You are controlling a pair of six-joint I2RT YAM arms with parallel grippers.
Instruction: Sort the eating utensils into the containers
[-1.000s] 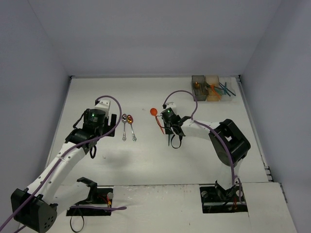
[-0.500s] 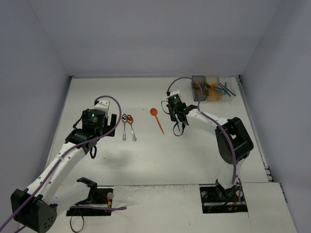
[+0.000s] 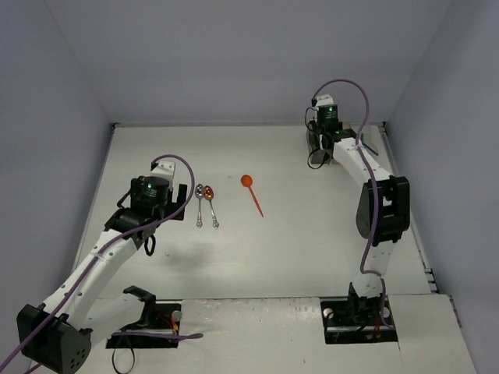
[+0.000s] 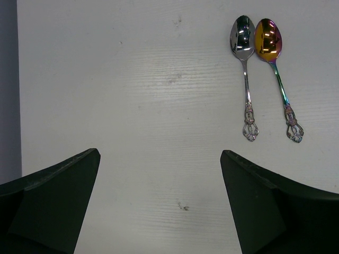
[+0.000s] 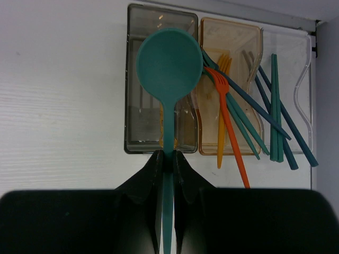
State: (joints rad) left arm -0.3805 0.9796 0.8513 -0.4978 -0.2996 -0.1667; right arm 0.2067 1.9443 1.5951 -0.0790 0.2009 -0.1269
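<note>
Right wrist: right gripper clamped on teal spoon, bowl over dark grey bin. Lower before releasing. Left gripper fingers apart.

White table, faint scuffs on surface. Silver spoon and gold spoon lie side by side left of middle, bowls just beside each other, pointing to far edge. Orange spoon lies alone near centre, well apart from pair, handle slanting near-right. Dark grey bin, orange-tan bin, clear bin stand adjoining in row at far right corner.
</note>
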